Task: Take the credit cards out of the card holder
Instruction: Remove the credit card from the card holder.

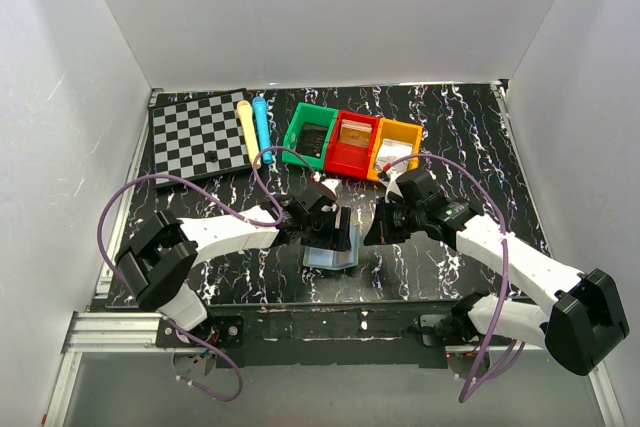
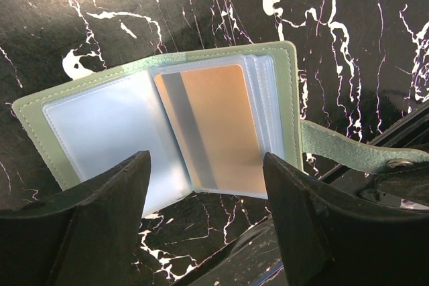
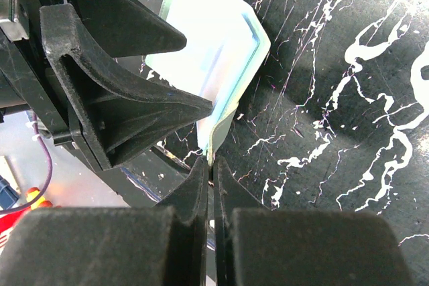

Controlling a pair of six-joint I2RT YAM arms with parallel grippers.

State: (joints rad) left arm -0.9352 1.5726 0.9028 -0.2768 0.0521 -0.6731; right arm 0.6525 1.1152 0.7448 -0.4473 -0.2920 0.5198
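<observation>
Black marbled worktop [image 1: 450,127], mid near edge: card holder [image 2: 100,125] open, right gripper [image 3: 211,165] clamped on its edge. Left gripper [image 2: 206,165] spread over tan-orange credit card [image 2: 214,132] — reaching step; next likely needs pinching its exposed edge.

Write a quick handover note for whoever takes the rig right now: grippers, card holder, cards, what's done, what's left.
Left gripper: open, holding nothing, fingers apart just over the opened card holder.
Right gripper: shut, pinching a thin edge of the card holder, apparently on its tab side.
Cards: one tan-orange credit card sits inside the holder's right panel. There are more pockets behind it, but I cannot tell what they hold.
Done: holder is open.
Left: no card is seen outside the holder. Pull the tan-orange one, then check the other pockets.
</observation>
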